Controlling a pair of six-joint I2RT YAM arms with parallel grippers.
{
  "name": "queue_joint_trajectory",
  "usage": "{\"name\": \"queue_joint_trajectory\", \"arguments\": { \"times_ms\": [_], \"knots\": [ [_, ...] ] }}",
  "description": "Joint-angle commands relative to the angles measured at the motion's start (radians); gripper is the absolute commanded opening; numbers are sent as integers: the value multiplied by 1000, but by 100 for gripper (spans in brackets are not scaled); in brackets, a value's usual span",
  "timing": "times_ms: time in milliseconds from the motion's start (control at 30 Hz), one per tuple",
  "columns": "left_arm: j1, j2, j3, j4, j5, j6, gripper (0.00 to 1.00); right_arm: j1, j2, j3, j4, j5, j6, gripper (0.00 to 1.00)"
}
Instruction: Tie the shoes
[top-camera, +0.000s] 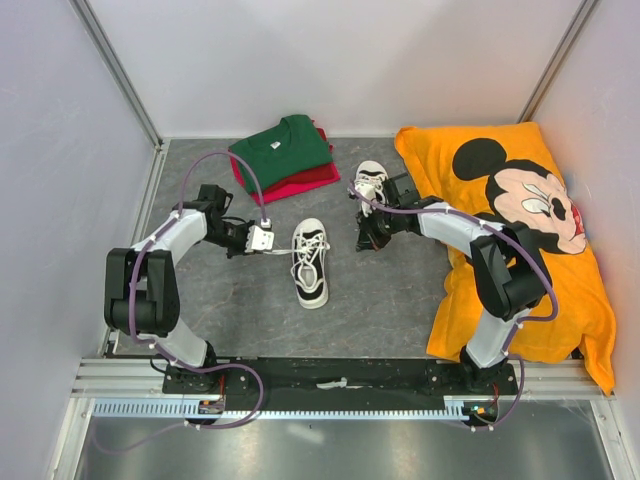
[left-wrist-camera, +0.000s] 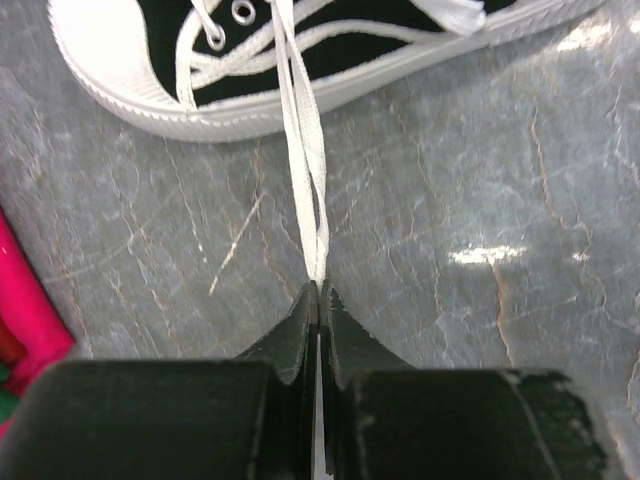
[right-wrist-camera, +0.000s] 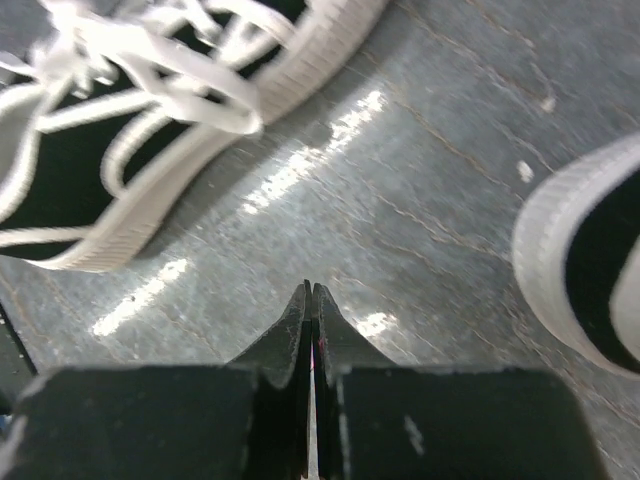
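Two small black sneakers with white soles and laces lie on the grey table. One shoe (top-camera: 310, 262) is in the middle, the other shoe (top-camera: 371, 183) is further back beside my right arm. My left gripper (top-camera: 277, 247) is shut on a white lace loop (left-wrist-camera: 305, 170), and the loop's two strands run taut to the middle shoe (left-wrist-camera: 130, 90). My right gripper (top-camera: 362, 243) is shut and empty, low over bare table between the shoes. In the right wrist view the gripper (right-wrist-camera: 311, 288) has one laced shoe (right-wrist-camera: 60, 190) at upper left and another shoe's sole (right-wrist-camera: 580, 270) at right.
A folded green shirt (top-camera: 283, 148) lies on red and pink clothes (top-camera: 300, 182) at the back left. The pink cloth's edge (left-wrist-camera: 30, 310) shows behind my left gripper. An orange Mickey Mouse cushion (top-camera: 520, 230) fills the right side, under my right arm.
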Motion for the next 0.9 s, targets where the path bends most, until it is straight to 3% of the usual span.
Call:
{"name": "queue_joint_trajectory", "arguments": {
  "times_ms": [0, 200, 300, 333, 367, 433, 633, 867],
  "knots": [
    [19, 14, -1, 13, -61, 11, 2, -25, -13, -13, -14, 38, -37, 0],
    [22, 14, 3, 13, -33, 19, 2, -31, -6, -7, -14, 21, -44, 0],
    [10, 17, 15, 14, -12, 17, 2, -30, -4, 7, -17, -77, -75, 0],
    [0, 21, 19, 13, -10, 17, 1, -30, -4, 17, -14, -94, -83, 5],
    [-5, 24, 26, 14, -7, 17, 2, -27, -1, 22, -7, -125, -92, 26],
    [-19, 34, 32, 13, 4, 8, 2, -24, 2, 37, 21, -145, -113, 53],
    [-56, 57, 59, 13, 22, -17, 2, 35, 34, 57, 110, -143, -211, 76],
    [-68, 72, 76, 23, 21, -32, 2, 70, 100, 48, 167, -166, -314, 76]
  ]
}}
